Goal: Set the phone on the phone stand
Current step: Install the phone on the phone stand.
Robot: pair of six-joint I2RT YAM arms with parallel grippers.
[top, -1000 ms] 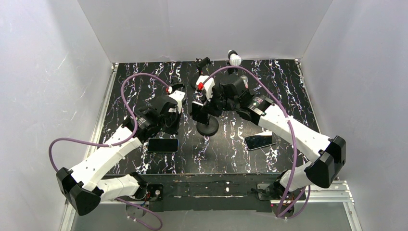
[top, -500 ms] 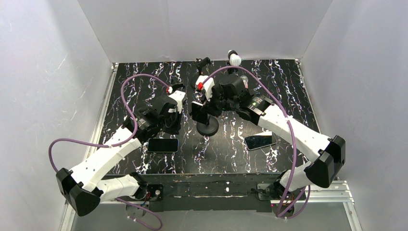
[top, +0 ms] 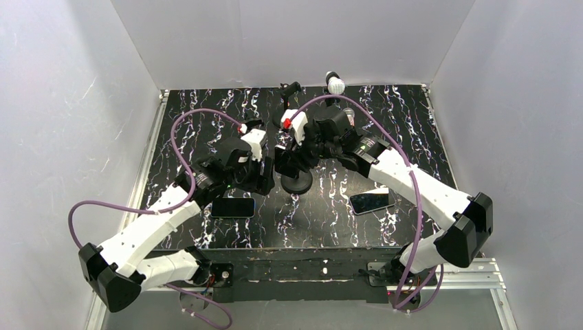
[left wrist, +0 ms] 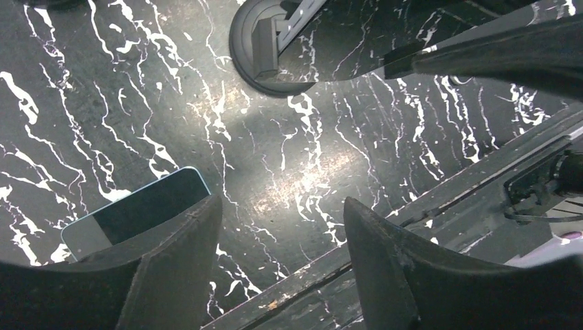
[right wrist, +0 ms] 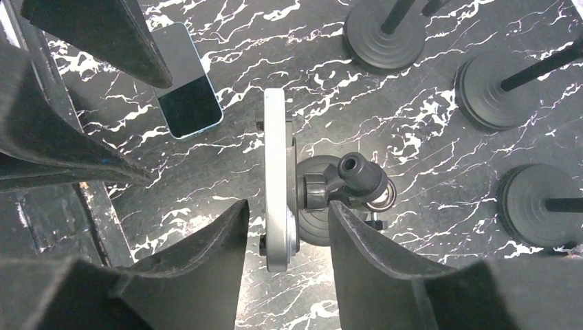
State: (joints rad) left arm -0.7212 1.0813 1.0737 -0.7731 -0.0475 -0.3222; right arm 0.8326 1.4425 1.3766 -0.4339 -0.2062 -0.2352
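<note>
A grey phone [right wrist: 275,137] stands on edge against the clamp head of the black phone stand [right wrist: 357,177]. My right gripper [right wrist: 289,204] straddles the phone's lower end, open, with a gap on each side. In the top view that phone [top: 280,157] sits above the stand's round base [top: 296,183]. My left gripper [left wrist: 280,203] hangs open over bare table with nothing between its fingers, just left of the stand [left wrist: 271,48]. A blue-edged phone [left wrist: 130,216] lies flat, partly hidden behind my left finger.
The blue-edged phone [top: 232,207] lies near the front left, and another phone [top: 371,201] lies flat at the front right. Three more round-based stands [right wrist: 388,34] [right wrist: 495,89] [right wrist: 543,206] cluster at the back. The table's front rail [left wrist: 481,179] is well forward of my left gripper, not under it.
Both grippers have gone from shut to open. The right one has let go of the phone, which stays on the stand. The left arm has swung right, toward the stand base.
</note>
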